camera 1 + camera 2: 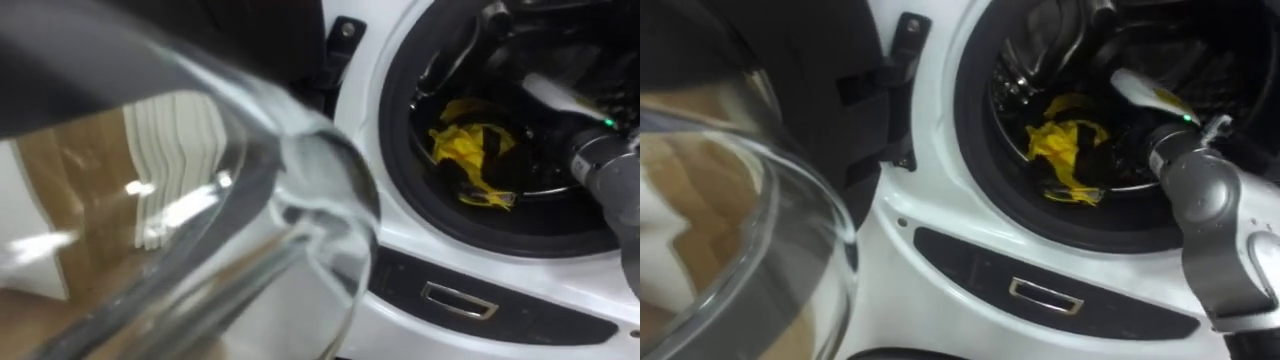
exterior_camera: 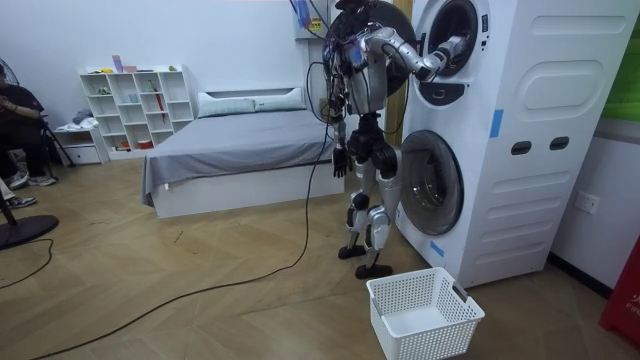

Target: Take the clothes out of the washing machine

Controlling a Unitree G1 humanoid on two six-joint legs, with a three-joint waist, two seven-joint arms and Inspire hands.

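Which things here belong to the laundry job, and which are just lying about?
Job: yellow garment, upper drum, open glass door, white basket.
Lying about: bed, white shelf, lower washer door, seated person.

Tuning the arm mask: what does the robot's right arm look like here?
Right forearm: smooth grey rounded shell, black collar at the wrist with a small green light. Right hand: dark, with a white tag. Left hand: dark too.
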